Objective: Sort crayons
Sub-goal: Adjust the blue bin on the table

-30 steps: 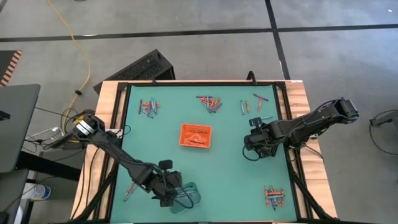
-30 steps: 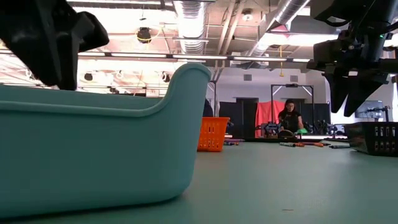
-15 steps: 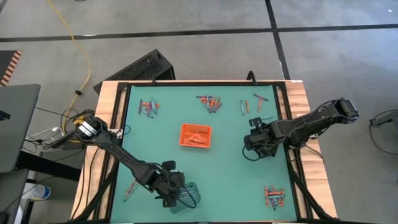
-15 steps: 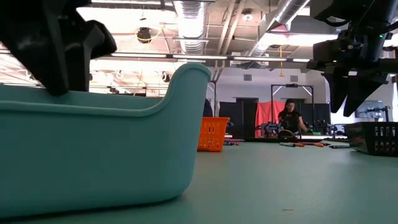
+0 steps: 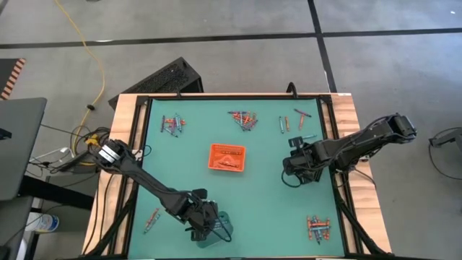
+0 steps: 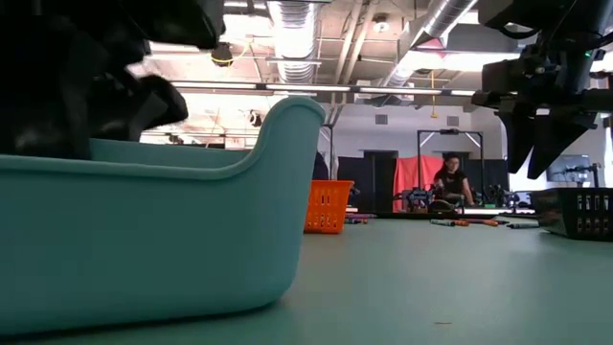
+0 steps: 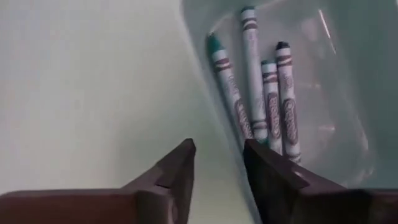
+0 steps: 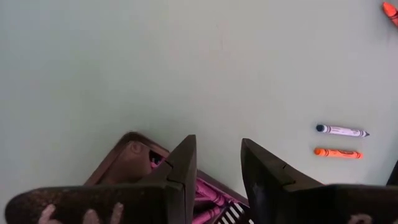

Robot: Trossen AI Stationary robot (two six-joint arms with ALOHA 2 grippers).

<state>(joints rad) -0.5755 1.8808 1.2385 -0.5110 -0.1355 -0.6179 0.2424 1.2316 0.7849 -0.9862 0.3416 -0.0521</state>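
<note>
Containers first: clear tray (image 5: 219, 227) sits at the worktop's (image 5: 260, 209) near edge, left of centre. Left wrist view shows four pale-wrapped crayons (image 7: 264, 102) with green or black tips lying side by side on its floor, roughly parallel. Left gripper (image 7: 217, 165) hangs over that tray's rim, fingers spread with a gap between them, nothing in it. In the low view the same tray fills the near left as a tall teal wall (image 6: 192, 240), with the arm dark above it.

Orange tray (image 5: 227, 157) is at mid-worktop; orange-red crayons lie in it, count not readable.

Black tray (image 5: 297, 170) sits right of centre under the right gripper (image 8: 217, 163). Right wrist view shows purple-magenta crayons (image 8: 208, 205) inside, just below the fingertips. Those fingers are parted and empty, held above the tray.

Loose crayons on the worktop:
- small heap, far left (image 5: 173, 123)
- heap, far centre (image 5: 245, 119)
- scattered few, far right (image 5: 292, 120)
- cluster, near right corner (image 5: 317, 228)
- a couple by the left edge (image 5: 151, 219)
- one blue-grey (image 8: 342, 130) and one orange crayon (image 8: 337, 152) lying parallel, apart from the black tray

Person (image 6: 450, 182) visible far back in the room, past the worktop.
</note>
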